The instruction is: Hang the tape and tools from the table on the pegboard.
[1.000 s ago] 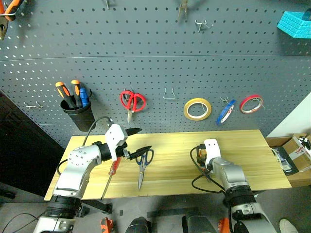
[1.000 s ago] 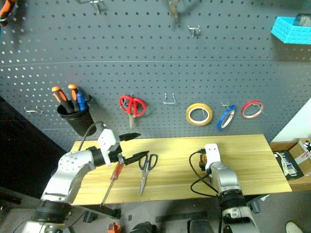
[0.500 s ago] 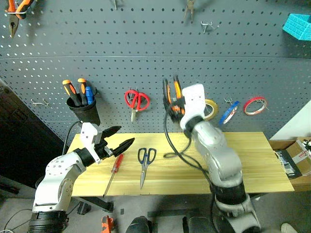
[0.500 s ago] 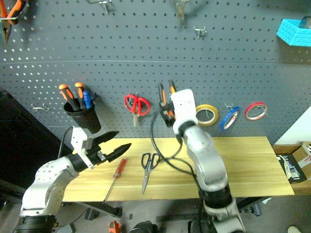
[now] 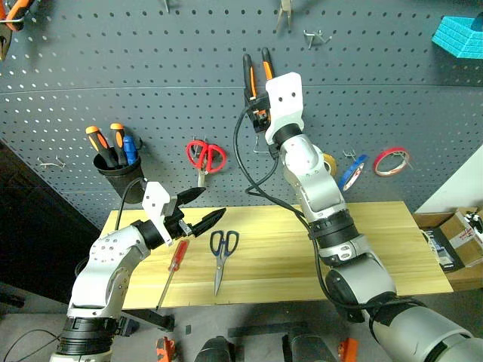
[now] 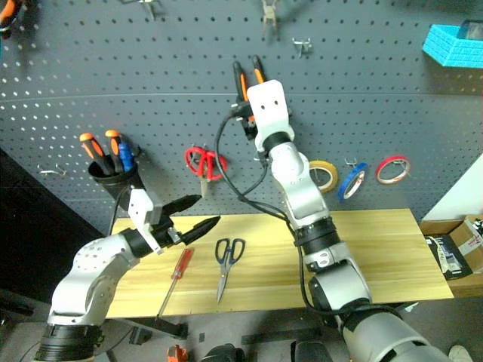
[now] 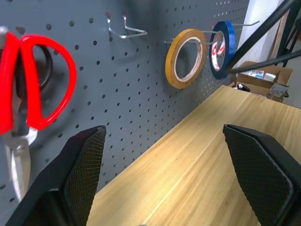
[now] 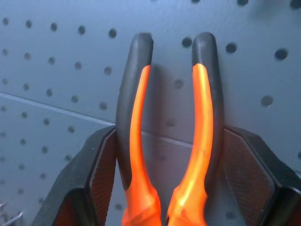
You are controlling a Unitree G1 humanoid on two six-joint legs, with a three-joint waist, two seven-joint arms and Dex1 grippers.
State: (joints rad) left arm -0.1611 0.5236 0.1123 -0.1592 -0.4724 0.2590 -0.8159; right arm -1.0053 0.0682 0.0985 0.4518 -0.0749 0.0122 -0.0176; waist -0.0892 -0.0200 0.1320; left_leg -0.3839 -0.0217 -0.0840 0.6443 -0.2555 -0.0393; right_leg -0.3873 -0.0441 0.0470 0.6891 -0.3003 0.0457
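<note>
Orange-and-black pliers (image 5: pixel 256 83) pinched in the right hand (image 5: pixel 260 113), handles up, raised against the pegboard (image 5: pixel 151 68) above a bare wire hook (image 5: pixel 262 148); in the right wrist view, both handles (image 8: pixel 169 132) between the two finger pads (image 8: pixel 101 174). Yellow-tan tape (image 7: pixel 185 57) already on a peg at 3 o'clock from that hook, half hidden behind the right forearm in the head views. Blue tape ring (image 5: pixel 350 173) and red tape ring (image 5: pixel 391 161) further out at 3 o'clock, each on its own hook. Red-handled scissors (image 5: pixel 205 157) hanging at 9 o'clock from the bare hook; beyond them a black cup (image 5: pixel 121 179) with orange-and-black screwdrivers (image 5: pixel 106 143).

Below, on the surface (image 5: pixel 377 249): dark-handled scissors (image 5: pixel 221 253) lying blades toward the near edge, and just at 9 o'clock from them the slim red-handled screwdriver (image 5: pixel 174 262). Left hand (image 5: pixel 200 211) spread wide and empty, hovering above the screwdriver, pointing toward the scissors.

Turquoise block (image 5: pixel 460 36) at the board's upper right. Cardboard boxes (image 5: pixel 460 237) past the surface's right end.
</note>
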